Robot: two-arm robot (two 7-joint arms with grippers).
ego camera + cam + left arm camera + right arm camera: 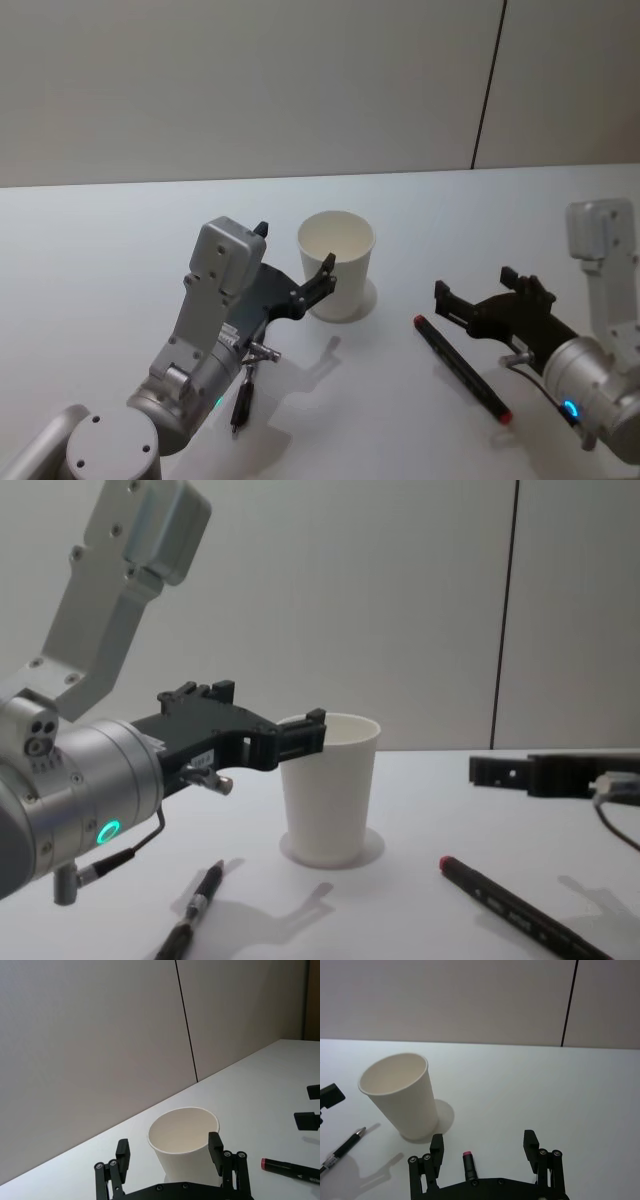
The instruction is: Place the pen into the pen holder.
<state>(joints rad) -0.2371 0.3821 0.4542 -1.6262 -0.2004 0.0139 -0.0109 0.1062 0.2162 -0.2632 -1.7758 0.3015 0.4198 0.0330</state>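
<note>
Both claws gape over our white desk (100, 250): left gripper (295, 246) just beside the pen holder (346, 285), right gripper (475, 283) above the red-tipped pen (462, 370). Grey wall (250, 80) behind.

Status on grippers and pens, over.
Left gripper open beside the pen holder. Right gripper open over the red-tipped marker, not gripping. Pen holder upright, empty. Black pen lies under the left arm.

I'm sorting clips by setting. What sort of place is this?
Likely a robot test bench in a lab or office: a white table, a plain panelled wall behind, and a left gripper and right gripper poised by a paper cup, a pen and a marker.
</note>
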